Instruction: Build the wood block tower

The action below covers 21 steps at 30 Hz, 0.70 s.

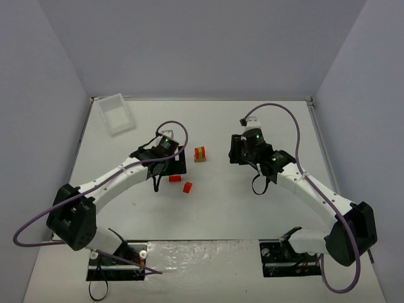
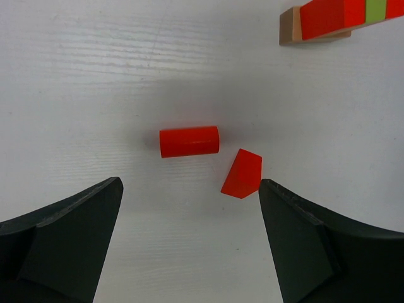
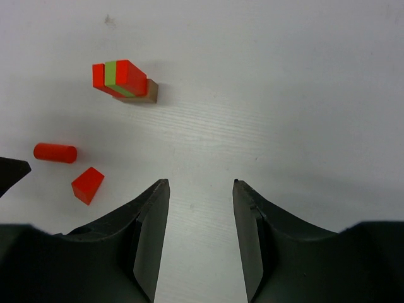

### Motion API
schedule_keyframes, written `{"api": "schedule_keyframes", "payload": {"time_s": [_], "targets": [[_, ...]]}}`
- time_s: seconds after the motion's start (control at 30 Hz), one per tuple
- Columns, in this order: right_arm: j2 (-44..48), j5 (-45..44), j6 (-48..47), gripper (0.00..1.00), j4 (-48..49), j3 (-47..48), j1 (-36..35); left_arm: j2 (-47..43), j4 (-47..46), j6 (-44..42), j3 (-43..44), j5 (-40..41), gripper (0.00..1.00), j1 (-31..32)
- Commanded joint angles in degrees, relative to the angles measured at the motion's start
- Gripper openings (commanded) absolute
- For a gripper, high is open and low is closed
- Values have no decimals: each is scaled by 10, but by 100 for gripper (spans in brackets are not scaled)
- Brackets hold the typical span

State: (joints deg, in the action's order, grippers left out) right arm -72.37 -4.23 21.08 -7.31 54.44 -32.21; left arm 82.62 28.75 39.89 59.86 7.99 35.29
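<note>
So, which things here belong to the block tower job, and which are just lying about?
Belongs to the job:
- part-built wood block tower
- loose red cylinder
- loose red wedge block

Just lying about:
- clear plastic tray, far left, away from the blocks

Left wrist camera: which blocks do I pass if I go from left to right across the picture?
red cylinder lying on its side → small red slanted block → wood block tower up in the top right corner, with a tan base, red pieces and one lime-green piece
</note>
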Motion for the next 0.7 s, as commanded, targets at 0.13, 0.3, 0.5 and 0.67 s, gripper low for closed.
{"api": "schedule_keyframes", "payload": {"time_s": [0.13,0.3,0.5,0.67], "targets": [[85,1,23,42,-5,-41,3,67,0,40,32,5,87,4],[132,4,32,43,-21,-66,3,118,-1,53,56,0,87,4],[165,1,37,43,-36,-79,3,136,-3,66,54,7,85,5],[178,1,36,43,-43,-85,3,149,-14,75,52,14,79,5]]}}
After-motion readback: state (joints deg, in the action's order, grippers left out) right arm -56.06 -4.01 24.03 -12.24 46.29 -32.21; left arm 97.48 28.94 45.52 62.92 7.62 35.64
